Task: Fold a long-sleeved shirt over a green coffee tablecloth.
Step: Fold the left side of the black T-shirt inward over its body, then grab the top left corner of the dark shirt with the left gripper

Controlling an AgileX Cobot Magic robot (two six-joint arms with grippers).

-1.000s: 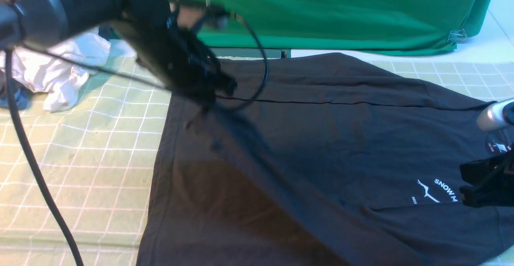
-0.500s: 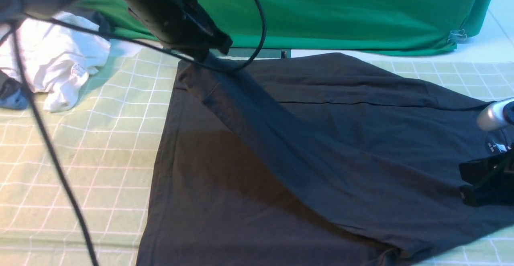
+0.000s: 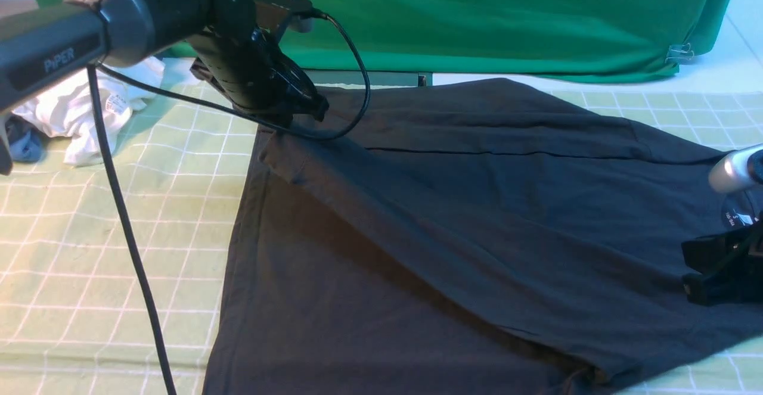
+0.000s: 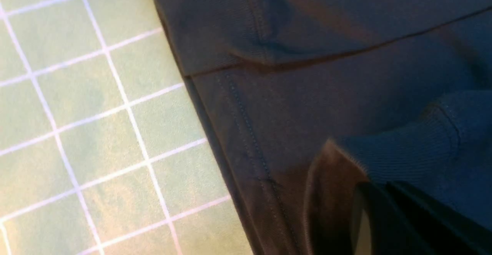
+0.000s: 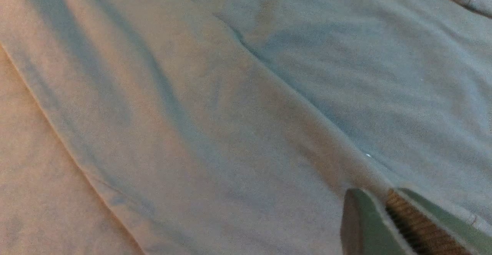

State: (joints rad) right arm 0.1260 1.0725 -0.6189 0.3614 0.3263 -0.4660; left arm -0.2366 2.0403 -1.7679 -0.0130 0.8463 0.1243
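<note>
The black long-sleeved shirt (image 3: 477, 222) lies spread on the green coffee tablecloth (image 3: 119, 216), a pale green cloth with a white grid. One sleeve (image 3: 417, 216) runs diagonally across the body up to the far left corner. There my left gripper (image 3: 292, 118) is shut on its ribbed cuff (image 4: 407, 155), just above the hem. My right gripper (image 3: 709, 276) rests at the right edge beside the white collar print (image 3: 734, 217). In the right wrist view its jaws (image 5: 388, 216) stand a narrow way apart at a fold of the shirt (image 5: 230, 112). Whether they pinch it does not show.
A crumpled white garment (image 3: 77, 115) and a small blue cloth (image 3: 24, 145) lie at the far left. Plain deep green fabric (image 3: 506, 19) hangs along the back, held by a clip (image 3: 676, 54). The left arm's black cable (image 3: 131, 252) dangles over the near-left tablecloth.
My left gripper carried the sleeve to the shirt's far left corner and came down there. The sleeve now covers the chest logo. The right arm stayed in place.
</note>
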